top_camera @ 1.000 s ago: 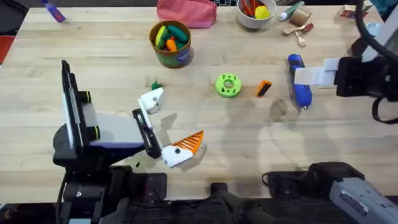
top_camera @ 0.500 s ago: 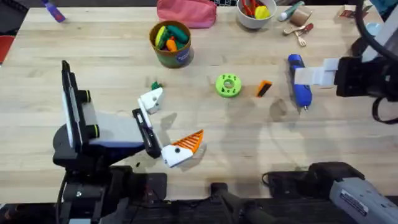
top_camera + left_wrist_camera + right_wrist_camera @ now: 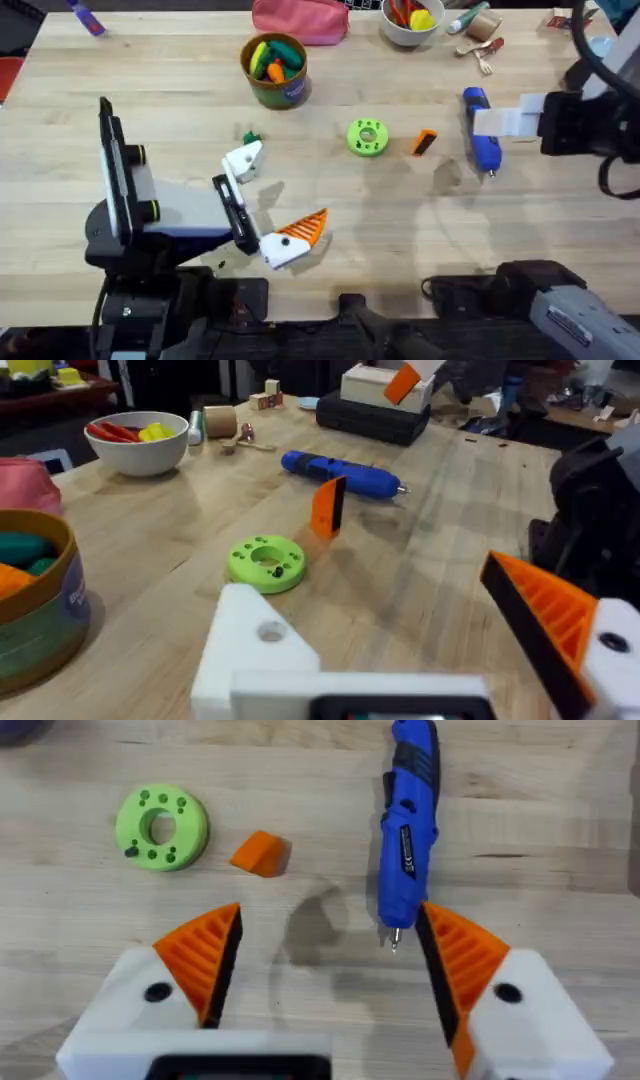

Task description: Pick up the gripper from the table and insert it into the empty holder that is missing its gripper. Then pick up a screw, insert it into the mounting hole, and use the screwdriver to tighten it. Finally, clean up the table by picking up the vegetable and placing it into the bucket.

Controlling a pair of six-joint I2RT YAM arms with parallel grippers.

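Observation:
The gripper [image 3: 424, 142], a small orange wedge, stands on the table right of a lime-green disc [image 3: 367, 137]; the left wrist view shows the wedge [image 3: 328, 507] upright. My left gripper [image 3: 285, 190] is open and low over the table. One of its fingers is the bare white holder [image 3: 243, 160] with a hole [image 3: 270, 630], the other bears an orange tip [image 3: 305, 230]. The blue screwdriver [image 3: 481, 130] lies under my open right gripper [image 3: 495, 122], its metal tip [image 3: 393, 940] near one orange pad [image 3: 460, 955]. The small green vegetable [image 3: 250, 138] lies near the holder. The olive bucket [image 3: 275, 90] stands behind.
The bucket holds yellow, orange and green toy vegetables. A pink pouch [image 3: 300, 20], a white bowl [image 3: 408, 35] of toys and small clutter [image 3: 480, 35] line the far edge. Open wood lies between the disc and the near edge.

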